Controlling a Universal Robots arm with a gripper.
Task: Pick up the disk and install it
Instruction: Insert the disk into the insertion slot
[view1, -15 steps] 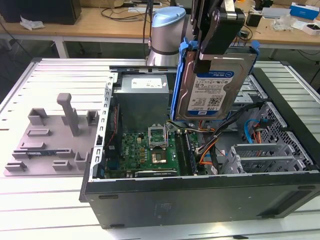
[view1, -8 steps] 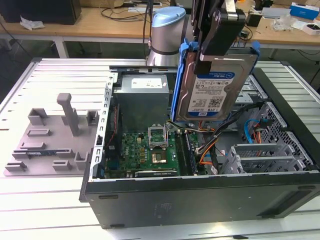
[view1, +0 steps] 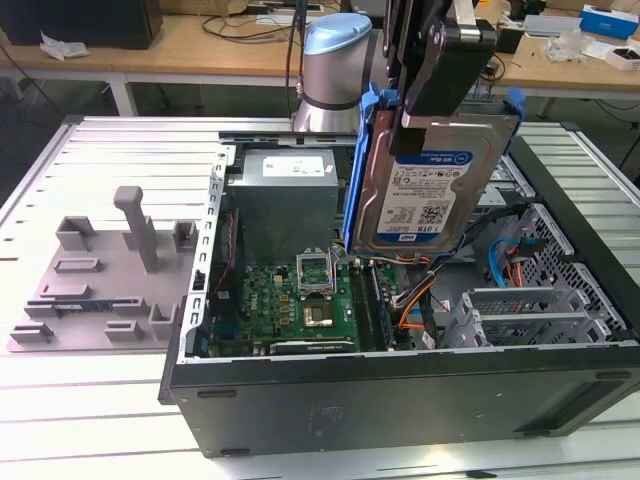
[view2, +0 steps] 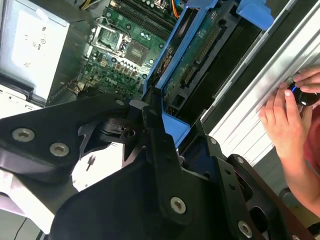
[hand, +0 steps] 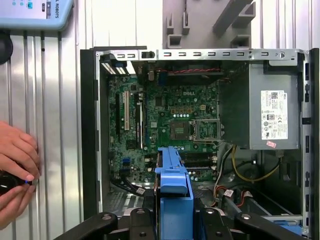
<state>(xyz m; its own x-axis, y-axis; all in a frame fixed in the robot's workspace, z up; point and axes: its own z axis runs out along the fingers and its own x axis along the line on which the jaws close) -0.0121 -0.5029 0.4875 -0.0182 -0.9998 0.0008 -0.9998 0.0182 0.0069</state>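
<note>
While the gripper (view1: 440, 112) pinches the disk (view1: 425, 195) upright over the case (view1: 400, 400), the power supply (view1: 285, 200) sits at its nine o'clock in the exterior view

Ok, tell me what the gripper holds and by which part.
The gripper holds the disk by its upper end, upright above the open computer case.

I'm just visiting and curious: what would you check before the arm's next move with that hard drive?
1. The gripper is shut on the disk: ok.
2. The disk hangs upright above the open computer case: ok.
3. The blue carrier bracket frames the disk: ok.
4. A person's hand rests on the table beside the case: not ok.
5. The drive cage is ready to take it: cannot tell.
</note>
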